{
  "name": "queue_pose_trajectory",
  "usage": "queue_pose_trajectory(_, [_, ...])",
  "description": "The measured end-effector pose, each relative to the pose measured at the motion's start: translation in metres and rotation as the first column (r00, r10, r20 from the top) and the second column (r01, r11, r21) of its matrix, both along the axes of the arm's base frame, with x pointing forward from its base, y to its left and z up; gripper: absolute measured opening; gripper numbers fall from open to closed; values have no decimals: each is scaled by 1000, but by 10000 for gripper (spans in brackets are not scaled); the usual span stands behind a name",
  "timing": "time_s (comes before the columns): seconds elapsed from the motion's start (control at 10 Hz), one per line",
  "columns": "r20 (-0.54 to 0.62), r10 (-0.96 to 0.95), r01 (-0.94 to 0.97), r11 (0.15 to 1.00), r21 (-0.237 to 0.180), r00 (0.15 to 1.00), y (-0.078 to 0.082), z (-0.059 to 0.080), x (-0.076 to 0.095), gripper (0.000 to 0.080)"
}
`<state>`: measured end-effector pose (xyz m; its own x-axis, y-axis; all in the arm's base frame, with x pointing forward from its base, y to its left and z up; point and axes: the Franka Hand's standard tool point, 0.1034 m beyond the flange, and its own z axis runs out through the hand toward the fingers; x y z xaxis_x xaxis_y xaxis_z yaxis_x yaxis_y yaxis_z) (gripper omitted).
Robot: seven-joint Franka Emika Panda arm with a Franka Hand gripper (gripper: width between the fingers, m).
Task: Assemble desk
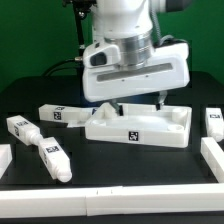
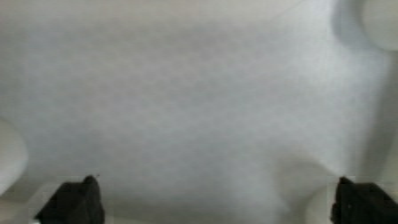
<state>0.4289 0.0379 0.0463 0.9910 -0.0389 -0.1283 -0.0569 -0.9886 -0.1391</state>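
Over on the exterior view's left, the outer leg (image 1: 20, 127) lies near the edge of the table (image 1: 150, 172). The near leg (image 1: 53, 158) lies closer to the camera, well apart from the panel. The back leg (image 1: 60, 115) lies just beside the panel's left end; whether it touches, I cannot tell. No leg is in a socket yet, so the desk looks barely begun.

Now the middle: the panel (image 1: 138, 126) sits flat on the table with its rim up, and the arm (image 1: 130, 55) hangs right over it. The claw (image 1: 139, 101) is low over the panel's back wall, jaws spread wide, with nothing in them.

To my eye the step is a grab or a nudge of the panel. To do it well, come down square to the wall, one finger on each side of it. Close on the rim, not the flat face, and keep the push low so the panel slides rather than tips. Mind the back leg alongside.

At the right, the right leg (image 1: 213, 122) lies just off the panel's end.

The exterior view gives the layout: four loose legs and where the arm stands. It shows the fingers below the arm's body. The wrist view shows them close up. Both dark fingertips (image 2: 75, 200) stand far apart, with bare white panel filling the space beyond and nothing gripped. Pale curves at its fringe may be sockets; it is too blurred to say. It shows no legs and no table.
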Motion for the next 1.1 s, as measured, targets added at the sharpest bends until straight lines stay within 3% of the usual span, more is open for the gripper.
queue_pose_trajectory(0.2, [-3,-15,15,1000,-3,1000,-1,-1,-2,649])
queue_pose_trajectory(0.3, [-14,-51,51,999,-15,999,-8,-3,-13,649])
queue_pose_trajectory(0.5, [-12,-128,127,991,-51,992,-31,3,-36,649])
queue_pose_trajectory(0.6, [-9,-109,109,993,-49,994,-42,2,-40,649])
queue_pose_trajectory(0.9, [-10,-107,106,993,-49,994,-38,1,-38,649])
queue_pose_trajectory(1.1, [-28,-151,149,987,-60,988,-50,-5,-44,649])
